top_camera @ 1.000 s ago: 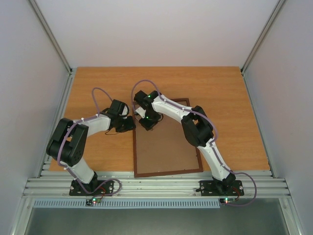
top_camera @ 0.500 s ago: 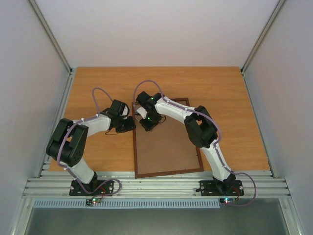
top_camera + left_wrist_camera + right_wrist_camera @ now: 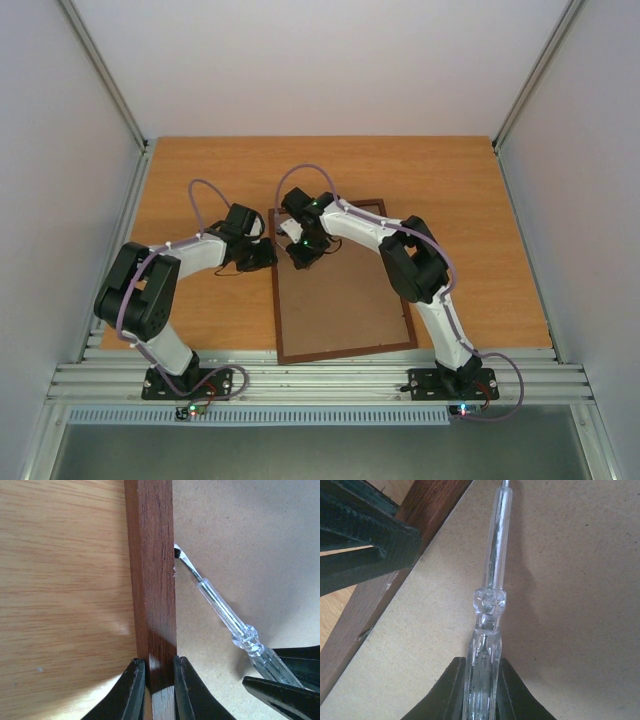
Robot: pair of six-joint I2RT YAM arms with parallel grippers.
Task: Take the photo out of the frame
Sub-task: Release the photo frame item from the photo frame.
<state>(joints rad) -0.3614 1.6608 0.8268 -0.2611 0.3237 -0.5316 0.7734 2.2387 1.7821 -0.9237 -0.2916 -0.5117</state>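
Frame [image 3: 345, 353], back up: my left jaws clamp its rail [image 3: 150, 580]; right jaws grip screwdriver [image 3: 220, 607], tip at tab [image 3: 176, 552]. Step: freeing backing [image 3: 240, 540]. Next: careful levering.

Bright even light, soft shadows, sharp

The frame [image 3: 152, 580] is dark reddish-brown wood with fine darker grain streaks. Its back board [image 3: 240, 540], filling the right of the left wrist view, is flat pale brown with faint specks. The surface [image 3: 65, 580] is warm orange-tan with wavy grain lines. The screwdriver [image 3: 490, 605] has a clear, glassy handle and a silvery shaft. The left pincer [image 3: 159, 680] and right pincer [image 3: 481, 690] are black. The left arm [image 3: 190, 255] and right arm [image 3: 355, 228] are white with black joints and lilac cables [image 3: 200, 190].
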